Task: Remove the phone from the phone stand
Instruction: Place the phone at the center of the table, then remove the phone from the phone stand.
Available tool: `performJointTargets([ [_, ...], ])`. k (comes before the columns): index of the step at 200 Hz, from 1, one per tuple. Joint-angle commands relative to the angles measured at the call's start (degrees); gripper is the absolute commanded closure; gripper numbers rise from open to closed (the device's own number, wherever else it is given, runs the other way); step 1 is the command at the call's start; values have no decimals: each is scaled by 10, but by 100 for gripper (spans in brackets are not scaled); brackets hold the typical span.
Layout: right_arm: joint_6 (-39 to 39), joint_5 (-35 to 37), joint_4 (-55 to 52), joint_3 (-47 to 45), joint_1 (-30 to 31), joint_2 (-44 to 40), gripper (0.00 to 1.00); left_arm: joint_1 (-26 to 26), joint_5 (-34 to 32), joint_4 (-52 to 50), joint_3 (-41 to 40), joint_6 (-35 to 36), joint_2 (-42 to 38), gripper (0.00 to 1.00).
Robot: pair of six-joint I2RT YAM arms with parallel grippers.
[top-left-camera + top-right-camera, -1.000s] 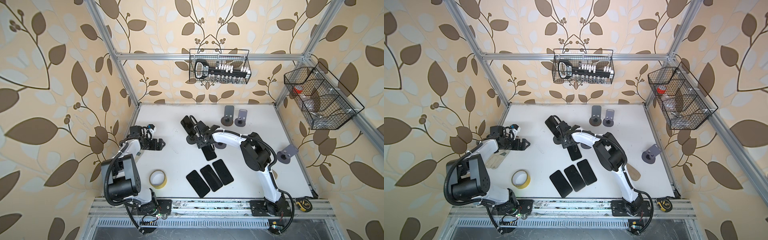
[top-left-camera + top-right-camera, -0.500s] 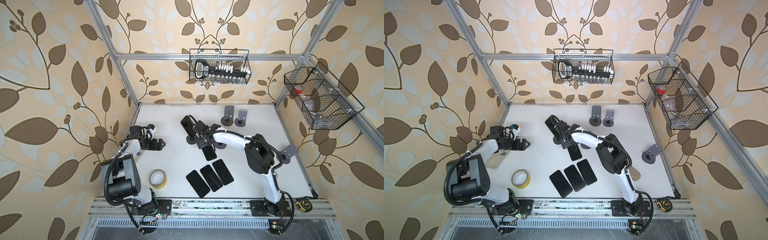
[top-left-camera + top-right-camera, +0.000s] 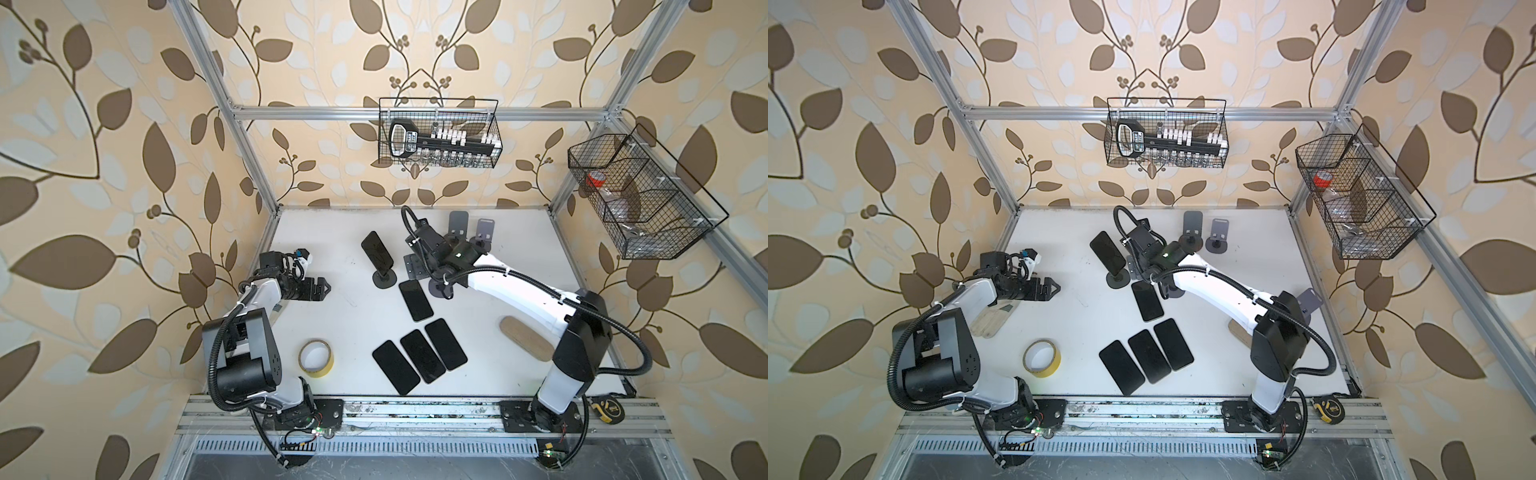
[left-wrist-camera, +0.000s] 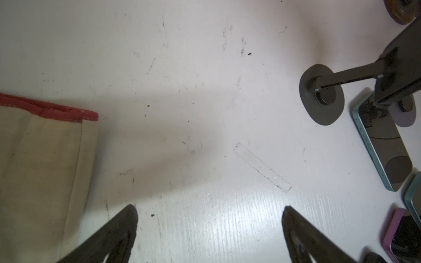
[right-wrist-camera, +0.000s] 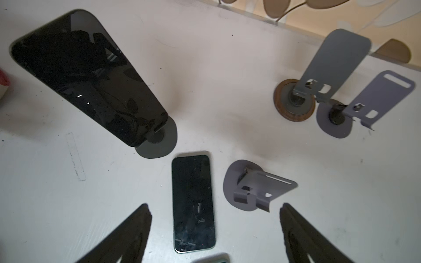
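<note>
Sitting in phone stand (image 3: 384, 279), phone (image 3: 377, 250), wire basket (image 3: 665, 243) w/ red item (image 3: 595, 179)

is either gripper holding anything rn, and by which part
Nothing is held. Both the left gripper and the right gripper are open and empty; the phone on the stand is untouched.

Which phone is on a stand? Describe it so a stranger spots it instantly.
Start at the white table and go to its middle, toward the back wall. There a dark phone leans tilted on a grey round-based stand. It alone is propped up: the four other phones lie flat, and nearby stands are empty.
</note>
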Motion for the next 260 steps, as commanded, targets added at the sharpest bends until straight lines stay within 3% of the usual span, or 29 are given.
performJointTargets([
  [1, 11, 42, 30, -50, -6, -49, 8, 5, 23, -9, 8, 16, -9, 1],
  [32, -48, -4, 147, -157, -19, -137, 0, 5, 42, -26, 22, 20, -6, 1],
  [53, -119, -51, 243, -230, -21, -184, 0, 5, 42, -30, 24, 26, -10, 1],
  [88, -168, -81, 294, -238, -28, -184, 0, 5, 49, -43, 25, 42, -16, 1],
  [124, -171, -306, 318, -211, -80, -144, 0, 6, 60, -51, 27, 54, -21, 1],
  [136, -177, -341, 339, -207, -85, -128, 0, 5, 57, -49, 23, 57, -20, 1],
  [170, -217, -385, 358, -166, -87, -74, 0, 5, 45, -39, 14, 58, -37, 1],
  [260, -277, -416, 433, -93, -86, 42, 0, 5, 41, -29, 10, 58, -29, 1],
])
